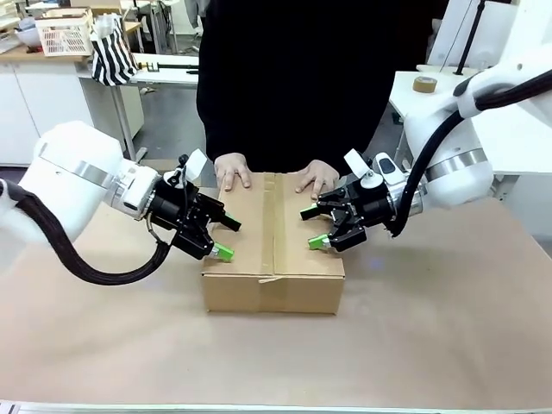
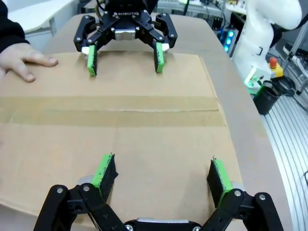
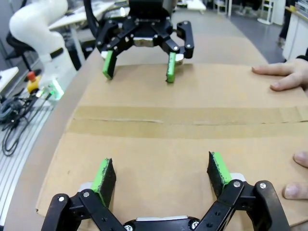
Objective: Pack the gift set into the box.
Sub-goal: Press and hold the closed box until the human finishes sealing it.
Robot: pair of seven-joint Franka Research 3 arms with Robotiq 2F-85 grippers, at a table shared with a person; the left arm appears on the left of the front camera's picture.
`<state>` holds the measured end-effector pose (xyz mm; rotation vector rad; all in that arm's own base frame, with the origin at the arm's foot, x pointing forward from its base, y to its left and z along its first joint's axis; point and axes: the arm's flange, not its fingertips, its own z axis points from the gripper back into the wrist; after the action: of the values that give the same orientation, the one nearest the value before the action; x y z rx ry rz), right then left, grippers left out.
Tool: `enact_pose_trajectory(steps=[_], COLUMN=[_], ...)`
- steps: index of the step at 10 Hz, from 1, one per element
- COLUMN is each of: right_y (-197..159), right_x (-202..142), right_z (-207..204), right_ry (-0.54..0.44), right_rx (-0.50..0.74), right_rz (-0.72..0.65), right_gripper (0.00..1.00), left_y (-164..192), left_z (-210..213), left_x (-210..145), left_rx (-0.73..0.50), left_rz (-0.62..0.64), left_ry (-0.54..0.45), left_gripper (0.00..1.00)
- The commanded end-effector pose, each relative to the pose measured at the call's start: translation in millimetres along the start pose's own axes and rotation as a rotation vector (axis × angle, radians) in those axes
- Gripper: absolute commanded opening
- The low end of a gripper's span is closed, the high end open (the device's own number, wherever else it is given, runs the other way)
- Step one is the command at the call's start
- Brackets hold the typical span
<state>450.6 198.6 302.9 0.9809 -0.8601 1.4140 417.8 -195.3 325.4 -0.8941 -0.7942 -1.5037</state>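
Note:
The box (image 1: 259,226) lies in the middle of the table, its flaps down and tan tape along the centre seam. The gift set is hidden. My left gripper (image 1: 228,238) stands open over the box's left edge, fingers pointing inward just above the top. At the right edge my right gripper (image 1: 312,228) is open the same way, facing it. In the left wrist view my left gripper (image 2: 161,168) spans bare cardboard (image 2: 144,139), with the right gripper (image 2: 124,58) opposite. The right wrist view mirrors this: right gripper (image 3: 161,171), left gripper (image 3: 139,67). A person's hands (image 1: 233,171) (image 1: 316,177) press on the far edge.
The brown tabletop (image 1: 431,328) has free room in front of and beside the box. The person in black stands close behind it. A white lattice basket (image 1: 65,34), a striped bag (image 1: 112,53) and a tape roll (image 1: 423,84) sit on benches farther back.

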Motion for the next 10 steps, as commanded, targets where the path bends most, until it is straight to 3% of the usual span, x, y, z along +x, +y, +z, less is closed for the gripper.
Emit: enact_pose_trajectory(steps=[1, 3, 10], right_y=[0, 0, 0], right_x=[0, 0, 0], right_z=[-1, -1, -1], right_ry=[0.0, 0.0, 0.0], right_rx=[0.001, 0.001, 0.001], right_rz=[0.001, 0.001, 0.001], right_gripper=[1.0, 1.0, 1.0], left_y=[-10, 0, 0], left_z=[-6, 0, 0], left_x=[-14, 0, 0], left_rx=[-0.012, -0.004, -0.004], left_rz=[-0.062, -0.026, -0.026], left_ry=[0.043, 0.007, 0.007], left_gripper=[1.0, 1.0, 1.0])
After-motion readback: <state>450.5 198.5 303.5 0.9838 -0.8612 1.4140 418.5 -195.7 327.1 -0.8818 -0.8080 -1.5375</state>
